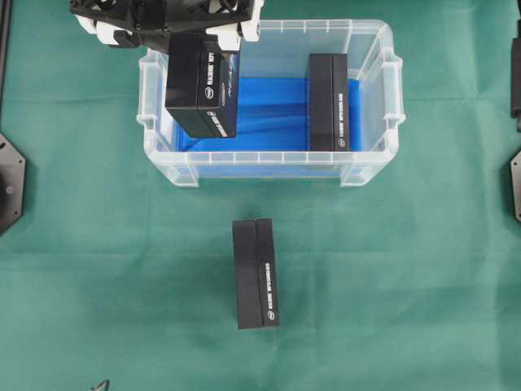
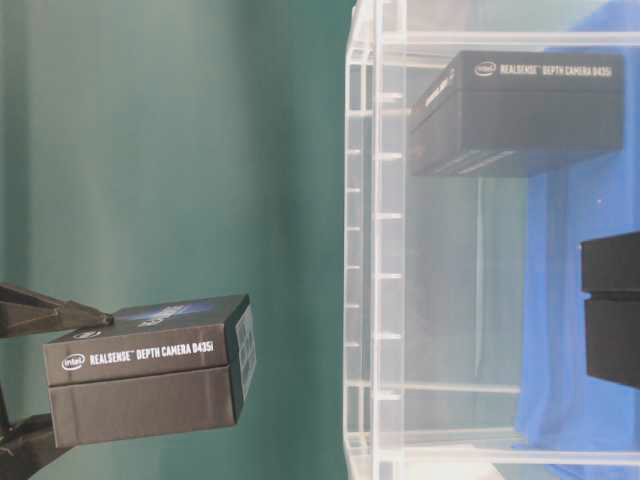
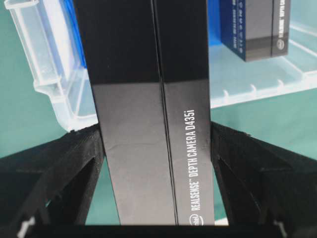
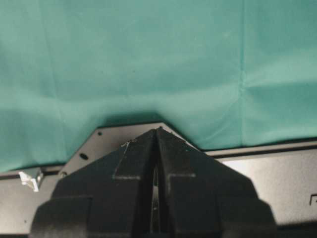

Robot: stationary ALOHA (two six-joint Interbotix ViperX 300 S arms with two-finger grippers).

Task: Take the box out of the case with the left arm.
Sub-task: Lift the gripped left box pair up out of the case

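The box [image 1: 202,85] is black with white lettering and hangs over the left half of the case [image 1: 269,159], a clear bin with a blue bottom. My left gripper [image 1: 199,37] is shut on its top end. In the left wrist view the box [image 3: 153,148] fills the gap between the two black fingers [image 3: 74,158], which press both its sides, with the case wall [image 3: 49,64] beyond. The table-level view shows the box [image 2: 150,380] lifted outside the case rim [image 2: 375,250]. My right gripper [image 4: 157,131] is shut on nothing, over green cloth and a grey plate.
A second black box [image 1: 328,102] stands inside the case on its right side, also visible from the left wrist [image 3: 252,27]. A third black box [image 1: 255,273] lies on the green cloth in front of the case. Black mounts sit at the left edge [image 1: 10,183] and right edge [image 1: 514,183].
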